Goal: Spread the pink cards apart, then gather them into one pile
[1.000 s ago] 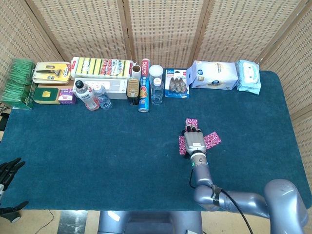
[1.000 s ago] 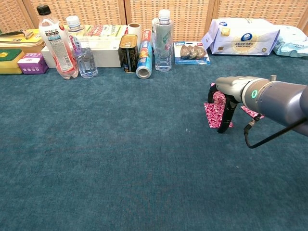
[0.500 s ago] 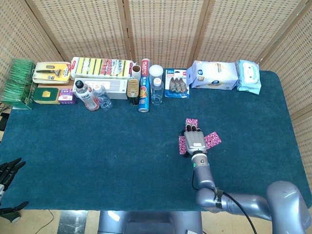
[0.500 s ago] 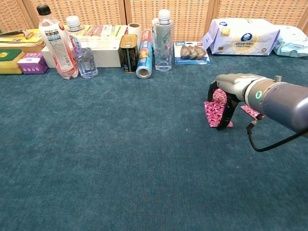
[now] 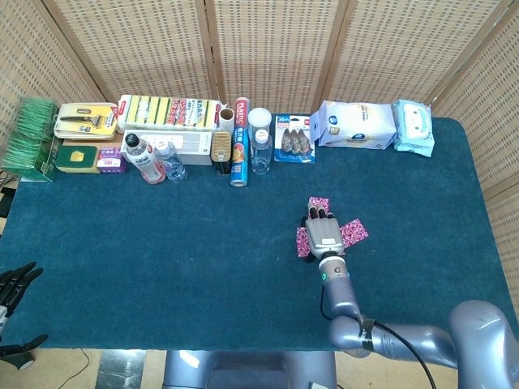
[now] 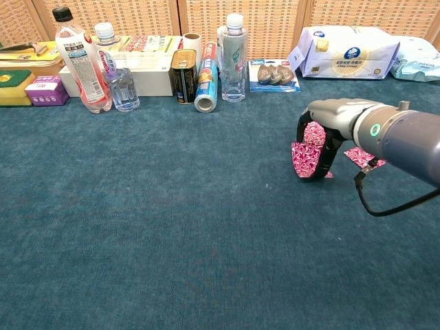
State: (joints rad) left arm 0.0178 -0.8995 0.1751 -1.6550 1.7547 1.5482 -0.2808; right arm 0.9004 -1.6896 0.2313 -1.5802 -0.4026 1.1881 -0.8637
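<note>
- Your right hand: palm down over the pink cards on the blue desk, right of centre. In the chest view its fingers arch down and touch the cards; whether they pinch one, you cannot tell.
- Pink cards: fanned under and around that hand, one showing beyond it, one to its right, one at its left edge.
- Your left hand: at the desk's near left corner, off the cloth, dark fingers apart, holding nothing.
- Back row: sponges, bottles, a foil roll, wipes packs.
</note>
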